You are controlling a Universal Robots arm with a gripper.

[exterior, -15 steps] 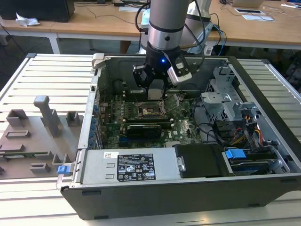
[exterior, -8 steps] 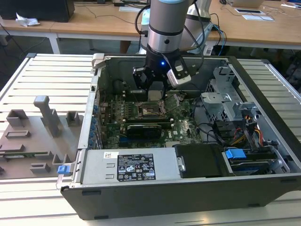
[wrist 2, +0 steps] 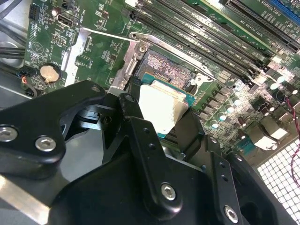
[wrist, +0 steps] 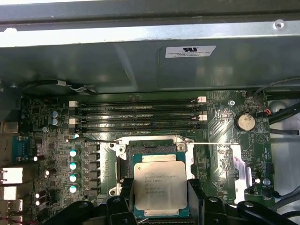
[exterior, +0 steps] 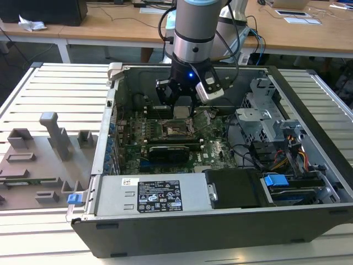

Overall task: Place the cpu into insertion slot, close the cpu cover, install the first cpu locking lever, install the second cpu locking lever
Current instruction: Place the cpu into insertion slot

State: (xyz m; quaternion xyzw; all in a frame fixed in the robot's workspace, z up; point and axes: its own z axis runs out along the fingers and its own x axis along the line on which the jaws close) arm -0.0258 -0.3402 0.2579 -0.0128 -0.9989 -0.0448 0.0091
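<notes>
Our tool [wrist: 161, 194] grips the cpu [wrist: 157, 178] by two edges, just at 12 o'clock of the socket [exterior: 179, 131] in the exterior view. We judge a tilted descent could damage the socket.

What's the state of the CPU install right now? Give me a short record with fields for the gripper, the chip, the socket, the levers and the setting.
gripper: shut on the cpu, one finger on each side
cpu: metal top facing up, held over the socket, not yet seated
socket: open, contact field partly uncovered
locking levers: two thin rods swung out, one to each side of the socket
setting: open computer case lying on a slatted table
</notes>
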